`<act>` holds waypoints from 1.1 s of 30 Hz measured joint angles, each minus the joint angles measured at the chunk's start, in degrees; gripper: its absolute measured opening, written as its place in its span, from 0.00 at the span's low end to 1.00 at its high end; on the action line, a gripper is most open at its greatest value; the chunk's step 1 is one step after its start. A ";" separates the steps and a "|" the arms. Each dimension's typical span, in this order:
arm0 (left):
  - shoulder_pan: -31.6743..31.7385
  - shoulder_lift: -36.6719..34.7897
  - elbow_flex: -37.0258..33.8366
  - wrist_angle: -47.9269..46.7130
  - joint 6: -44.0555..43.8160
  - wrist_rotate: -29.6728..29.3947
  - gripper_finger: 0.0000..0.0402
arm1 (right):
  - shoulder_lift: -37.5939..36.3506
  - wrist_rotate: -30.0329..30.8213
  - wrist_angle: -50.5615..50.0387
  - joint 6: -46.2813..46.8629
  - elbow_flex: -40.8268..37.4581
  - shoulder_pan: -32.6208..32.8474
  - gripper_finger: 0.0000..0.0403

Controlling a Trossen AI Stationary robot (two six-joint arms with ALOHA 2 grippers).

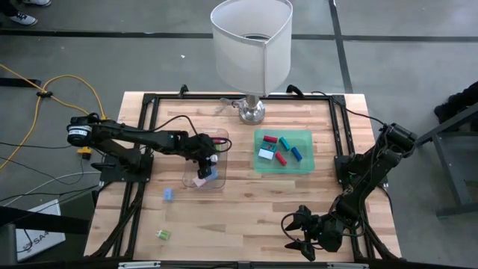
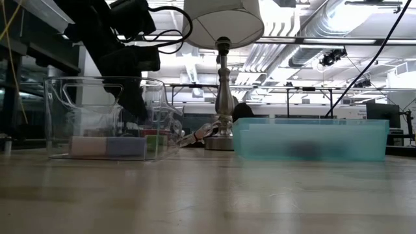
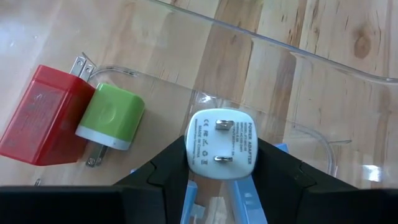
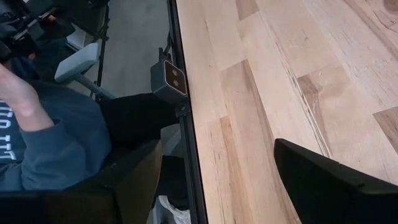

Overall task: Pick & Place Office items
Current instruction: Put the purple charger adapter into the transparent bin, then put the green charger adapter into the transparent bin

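The left gripper (image 3: pixel 221 186), poised inside the clear tray (image 1: pixel 222 138), holds a white adapter (image 3: pixel 221 144) between its fingers, apparently mid-placement, so the next move is likely spreading them to drop it beside the red adapter (image 3: pixel 38 118) and green adapter (image 3: pixel 111 116) ahead, while the right gripper (image 1: pixel 299 233) waits wide open near the table edge.

white plug adapter (image 3: pixel 221 144) face, printed "POWER ADAPTER"

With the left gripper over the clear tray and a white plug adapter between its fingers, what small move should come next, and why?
Probably open wider and let go. The left gripper holds the white adapter inside the clear tray, just above its floor, beside the red adapter and green adapter already lying there. The right gripper waits open near the table's front edge.
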 joint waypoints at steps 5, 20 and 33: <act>0.00 0.00 0.00 0.00 1.01 0.01 0.41 | -0.02 0.01 0.00 0.00 0.00 -0.01 0.74; 0.00 2.43 -0.04 1.07 1.67 0.41 0.43 | 0.00 0.01 0.02 0.02 0.00 0.00 0.74; -0.52 -8.86 -0.04 -0.97 6.23 1.51 0.43 | 0.00 0.00 0.02 0.02 0.00 -0.02 0.74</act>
